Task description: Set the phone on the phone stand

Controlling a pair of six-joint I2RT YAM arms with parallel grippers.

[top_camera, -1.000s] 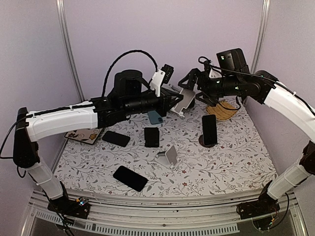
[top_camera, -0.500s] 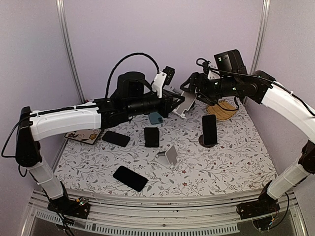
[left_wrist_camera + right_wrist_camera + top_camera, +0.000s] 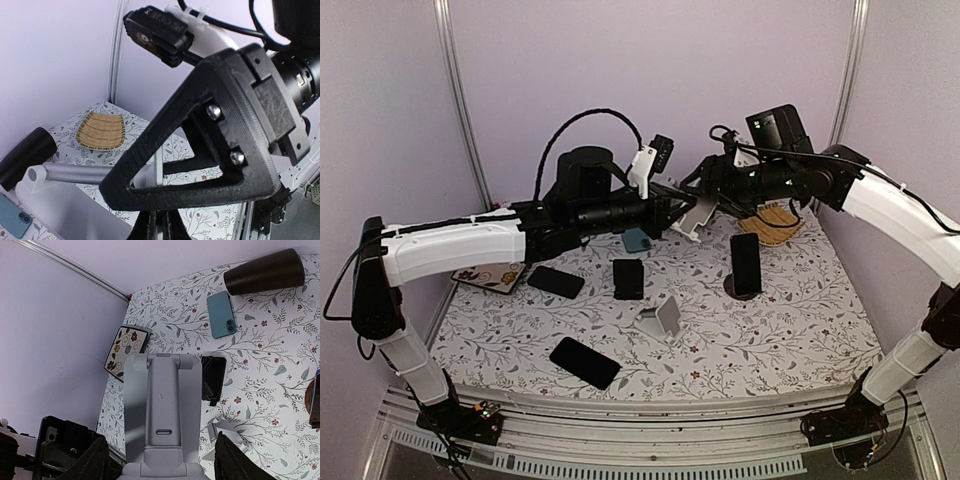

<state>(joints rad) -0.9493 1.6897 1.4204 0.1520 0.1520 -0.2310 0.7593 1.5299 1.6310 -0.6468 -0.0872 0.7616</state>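
A grey folding phone stand [image 3: 698,213] hangs in the air at the back middle, over the table. My left gripper [image 3: 673,212] is shut on its thin plate [image 3: 158,172], seen edge-on in the left wrist view. My right gripper [image 3: 708,192] is closed on the stand's base, with a finger against either side. Several phones lie on the table: a teal one [image 3: 636,240] and black ones [image 3: 628,278], [image 3: 556,282], [image 3: 585,362]. Another phone [image 3: 745,263] stands upright on a round base.
A second grey stand [image 3: 662,317] sits on the table's middle. A woven basket [image 3: 770,222] is at the back right, and a flowered tile [image 3: 490,275] at the left. A dark cylinder [image 3: 265,271] lies near the back wall beside the teal phone [image 3: 221,315].
My right gripper has come down and to the left until its fingers are on either side of the stand. My left gripper has shifted slightly right with the stand.
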